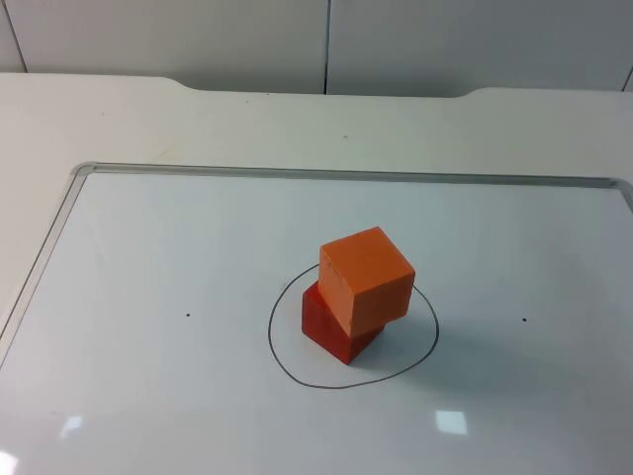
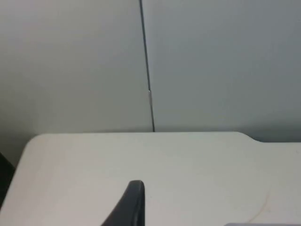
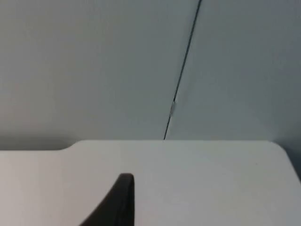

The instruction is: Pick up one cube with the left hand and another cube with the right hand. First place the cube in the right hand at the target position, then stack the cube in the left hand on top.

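Note:
An orange cube (image 1: 367, 279) sits on top of a red cube (image 1: 333, 328), turned a little against it and overhanging to the right. Both stand inside a black drawn circle (image 1: 287, 361) on the whiteboard (image 1: 148, 327). Each wrist view looks across the bare white table toward the grey partition wall, with one black fingertip (image 2: 130, 207) of the left gripper and one black fingertip (image 3: 116, 203) of the right gripper showing. Nothing lies by either fingertip. Both arms wait away from the cubes.
The whiteboard has a metal frame (image 1: 336, 175) along its far edge and left side. Two small black dots (image 1: 188, 316) (image 1: 523, 320) mark the board left and right of the circle. The grey partition wall (image 1: 326, 45) stands behind the table.

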Motion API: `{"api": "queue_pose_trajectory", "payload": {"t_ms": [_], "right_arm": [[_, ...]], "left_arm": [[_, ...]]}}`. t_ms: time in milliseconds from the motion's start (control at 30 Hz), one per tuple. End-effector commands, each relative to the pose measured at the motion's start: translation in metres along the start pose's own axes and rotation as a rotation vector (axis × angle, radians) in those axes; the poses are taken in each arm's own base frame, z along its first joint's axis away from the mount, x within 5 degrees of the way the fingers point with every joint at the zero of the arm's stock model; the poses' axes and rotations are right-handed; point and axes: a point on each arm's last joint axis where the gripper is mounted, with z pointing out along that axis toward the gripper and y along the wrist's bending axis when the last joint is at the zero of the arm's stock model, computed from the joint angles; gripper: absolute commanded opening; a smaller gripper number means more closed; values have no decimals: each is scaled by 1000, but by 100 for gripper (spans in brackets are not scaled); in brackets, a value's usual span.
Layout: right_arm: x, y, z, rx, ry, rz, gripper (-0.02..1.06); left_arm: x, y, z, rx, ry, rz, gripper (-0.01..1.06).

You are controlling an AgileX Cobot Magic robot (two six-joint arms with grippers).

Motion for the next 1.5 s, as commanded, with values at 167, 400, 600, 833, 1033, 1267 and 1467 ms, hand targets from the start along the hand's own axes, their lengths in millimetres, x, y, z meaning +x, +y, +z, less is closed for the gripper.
{"api": "queue_pose_trajectory", "payload": {"t_ms": [167, 400, 600, 833, 1033, 1267, 1467], "right_arm": [[35, -4, 4, -36, -31, 114, 106], [63, -4, 11, -49, -29, 183, 106], [83, -1, 20, -52, 18, 177, 106], [82, -2, 20, -38, 1, 137, 106], [77, -5, 15, -17, -50, 80, 106], [62, -4, -4, -39, -193, 91, 106], [58, -5, -13, -30, -120, 92, 106]], "left_arm": [[10, -7, 8, 75, 1, -28, 93], [11, -7, 6, 77, 6, -31, 93], [11, -8, 6, 83, 13, -36, 93], [12, -8, 6, 84, 21, -35, 93], [12, -7, 6, 78, 22, -28, 93], [7, -6, 6, 68, -37, -17, 93], [3, -9, 2, 100, -73, -62, 93]]}}
